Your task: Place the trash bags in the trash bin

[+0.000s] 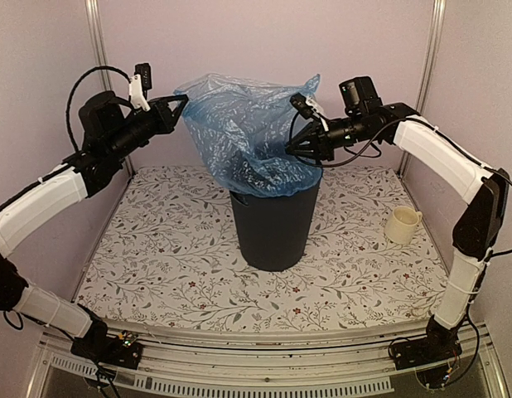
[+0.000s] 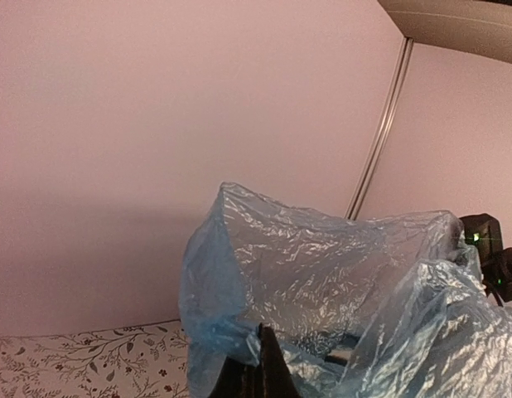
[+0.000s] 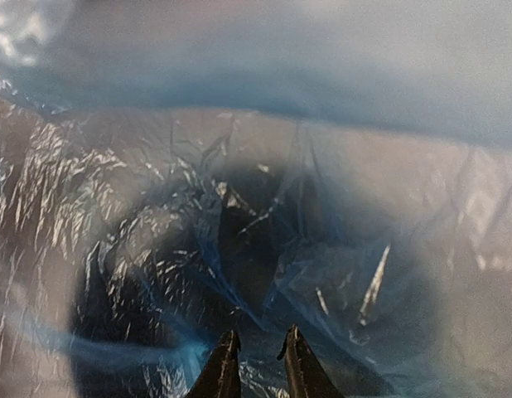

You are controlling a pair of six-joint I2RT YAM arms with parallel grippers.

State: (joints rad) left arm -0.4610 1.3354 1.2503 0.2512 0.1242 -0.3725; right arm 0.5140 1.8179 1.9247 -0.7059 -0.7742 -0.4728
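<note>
The light-blue trash bag (image 1: 239, 133) hangs spread above the dark trash bin (image 1: 272, 228), and its lower part sinks into the bin's mouth. My left gripper (image 1: 183, 101) is shut on the bag's upper left edge and holds it high. In the left wrist view the closed jaws (image 2: 267, 332) pinch the crinkled film (image 2: 322, 265). My right gripper (image 1: 293, 148) is at the bag's right side just above the bin rim. In the right wrist view its jaws (image 3: 261, 333) stand a little apart, pointing into the bag (image 3: 156, 207) over the dark bin opening (image 3: 264, 249), gripping nothing I can see.
A small cream mug (image 1: 403, 225) stands on the floral tablecloth (image 1: 156, 257) at the right, below the right arm. Pink walls and metal frame posts (image 1: 97, 50) close in the back and sides.
</note>
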